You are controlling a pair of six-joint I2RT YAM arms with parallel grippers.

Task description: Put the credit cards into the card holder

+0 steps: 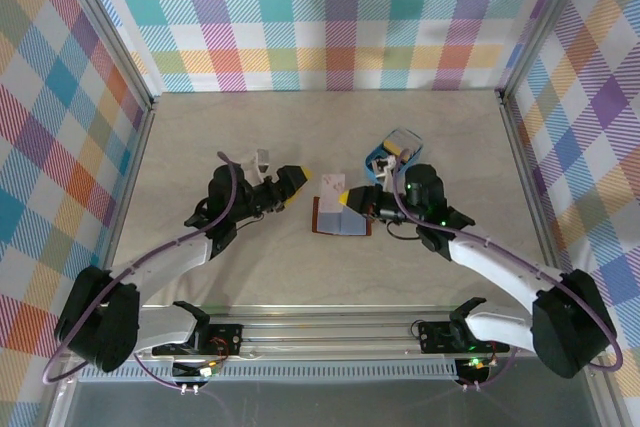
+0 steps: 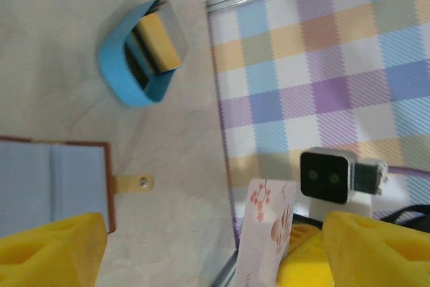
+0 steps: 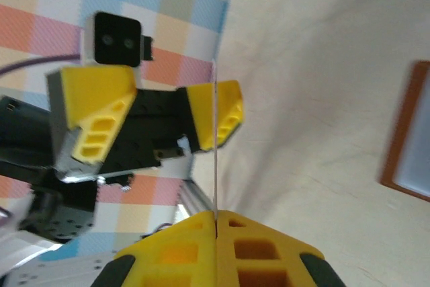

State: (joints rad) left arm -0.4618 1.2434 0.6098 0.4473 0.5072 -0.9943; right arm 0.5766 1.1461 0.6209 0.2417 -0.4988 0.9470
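My right jaws clamped on whitish red-flowered plastic card (image 2: 265,233), face-up above open brown leather wallet (image 1: 342,219). My left jaws apart, empty. Nothing slotted yet, I judge; more cards (image 2: 158,42) in blue plastic tray (image 2: 115,66).

Both arms reach in from 7 and 5 o'clock, elbows flared outward. The left end effector (image 1: 294,183) points toward 3 o'clock, its fingers (image 2: 52,250) spread wide. The right end effector (image 1: 352,199) faces it toward 9 o'clock, pinched tight on a card (image 2: 267,236).
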